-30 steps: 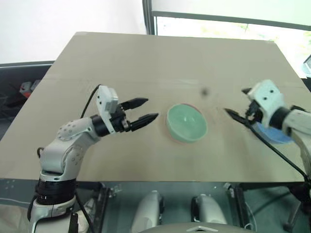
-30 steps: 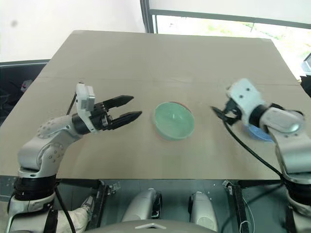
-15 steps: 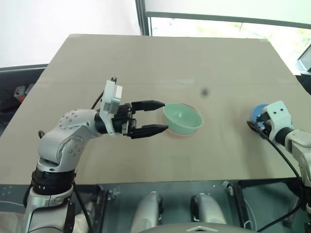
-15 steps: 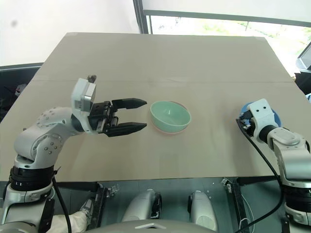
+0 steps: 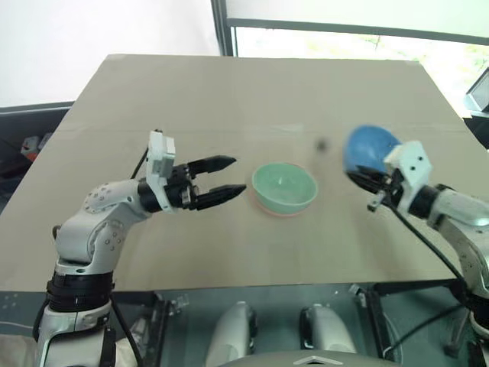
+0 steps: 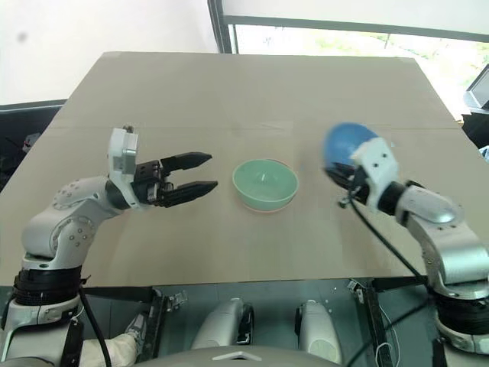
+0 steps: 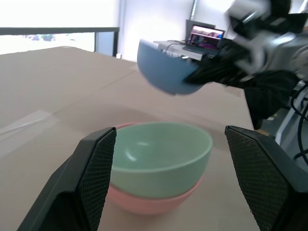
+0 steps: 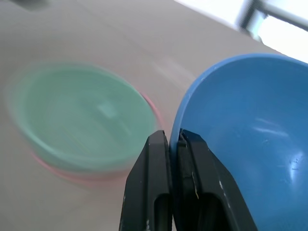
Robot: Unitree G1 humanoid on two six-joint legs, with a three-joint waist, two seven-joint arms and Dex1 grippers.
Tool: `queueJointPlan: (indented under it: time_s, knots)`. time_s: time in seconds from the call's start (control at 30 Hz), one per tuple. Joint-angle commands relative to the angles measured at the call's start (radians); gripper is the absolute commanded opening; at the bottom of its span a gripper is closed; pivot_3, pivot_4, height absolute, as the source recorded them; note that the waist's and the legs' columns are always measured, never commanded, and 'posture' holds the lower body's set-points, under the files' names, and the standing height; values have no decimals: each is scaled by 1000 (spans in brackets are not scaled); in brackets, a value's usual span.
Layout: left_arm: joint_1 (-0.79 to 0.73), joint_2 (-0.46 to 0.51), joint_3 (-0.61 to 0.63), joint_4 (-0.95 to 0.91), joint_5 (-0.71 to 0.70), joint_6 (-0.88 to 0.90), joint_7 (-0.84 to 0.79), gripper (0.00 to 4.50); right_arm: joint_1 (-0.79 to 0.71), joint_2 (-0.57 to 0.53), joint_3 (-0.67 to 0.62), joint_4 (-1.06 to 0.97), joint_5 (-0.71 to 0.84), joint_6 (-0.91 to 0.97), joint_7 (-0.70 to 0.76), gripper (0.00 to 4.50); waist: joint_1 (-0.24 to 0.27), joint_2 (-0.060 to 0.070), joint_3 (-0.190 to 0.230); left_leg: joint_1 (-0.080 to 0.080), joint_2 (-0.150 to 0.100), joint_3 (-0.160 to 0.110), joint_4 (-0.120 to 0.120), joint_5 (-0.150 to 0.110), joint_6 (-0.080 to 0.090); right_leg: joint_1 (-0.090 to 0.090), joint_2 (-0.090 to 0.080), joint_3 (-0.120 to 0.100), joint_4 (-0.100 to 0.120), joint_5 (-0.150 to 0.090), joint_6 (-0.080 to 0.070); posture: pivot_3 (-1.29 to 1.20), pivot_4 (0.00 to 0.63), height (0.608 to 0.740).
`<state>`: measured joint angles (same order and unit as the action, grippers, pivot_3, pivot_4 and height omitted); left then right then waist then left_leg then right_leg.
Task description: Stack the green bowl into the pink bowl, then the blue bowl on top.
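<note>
The green bowl sits nested in the pink bowl at the middle of the table; only the pink bowl's rim and lower wall show beneath it. The blue bowl hangs tilted in the air to the right of the stack, above the table. My right gripper is shut on its rim, one finger inside and one outside. My left gripper stands open to the left of the stack, level with it and pointing at it, with a gap between its fingertips and the green bowl.
The tan table stretches wide behind and to both sides of the stack, and its front edge runs just below my arms. A window lies beyond the far edge. A black cable trails from my right wrist.
My right gripper shut on the blue bowl, lifted it off the table at the right and carried it left toward the stack. My left gripper drew back from the green bowl.
</note>
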<state>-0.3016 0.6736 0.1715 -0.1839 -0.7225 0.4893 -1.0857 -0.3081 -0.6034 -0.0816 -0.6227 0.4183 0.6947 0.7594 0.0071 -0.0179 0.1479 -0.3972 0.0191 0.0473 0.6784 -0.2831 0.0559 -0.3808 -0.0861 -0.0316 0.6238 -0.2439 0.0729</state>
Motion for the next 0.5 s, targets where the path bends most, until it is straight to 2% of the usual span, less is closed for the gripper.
queueJointPlan:
  time_s: [0.03, 0.13, 0.2, 0.23, 0.27, 0.4, 0.43, 0.5]
  knots:
    - [14, 9, 43, 6, 20, -43, 7, 3808, -52, -21, 107, -47, 27, -32, 67, 4, 7, 0, 0, 0, -1, 0, 0, 0, 0, 0, -1, 0, 0, 0, 0, 0, 150, 740]
    - [21, 9, 43, -15, 17, -39, 11, 3808, -80, -45, 231, 9, -14, -60, 126, 4, 10, -1, 0, -1, -2, -1, 0, 0, 0, 0, -2, -1, 0, 0, 0, 0, 150, 740]
    - [27, 7, 51, -33, 7, -31, 25, 3808, -105, -45, 278, 76, -44, -82, 140, 574, 8, -1, 0, -1, -2, -1, 0, 0, 0, 0, -2, -1, 0, 0, 0, 0, 150, 740]
    - [35, 9, 57, -44, 1, -27, 30, 3808, -120, -47, 284, 97, -54, -100, 146, 1026, 7, 0, 0, -1, -2, -1, 0, 0, 0, 0, -2, -1, 0, 0, 0, 0, 150, 740]
    - [47, 12, 64, -56, -4, -22, 35, 3808, -136, -44, 280, 110, -58, -113, 145, 1186, 5, 0, 0, -1, -2, 0, 0, 0, 0, 0, -2, -1, 0, 0, 0, 0, 150, 740]
    - [102, 21, 92, -101, -13, -10, 61, 3808, -148, -31, 199, 65, 10, -91, 125, 2717, 4, 0, 0, -1, -1, 0, 0, 0, 0, -1, -1, -1, 1, 0, 0, 0, 150, 740]
    - [117, 20, 99, -118, -18, -4, 71, 3808, -137, -24, 171, 42, 28, -87, 106, 2906, 4, 0, 0, -1, -1, 0, 0, 0, 0, -1, -1, -1, 1, 0, 0, 0, 150, 740]
    - [144, 16, 108, -152, -18, 2, 99, 3808, -117, -28, 104, -10, 80, -59, 81, 2906, 7, 0, 0, -1, 0, 0, -1, 0, 0, -1, -1, -1, 0, 0, 0, 0, 150, 740]
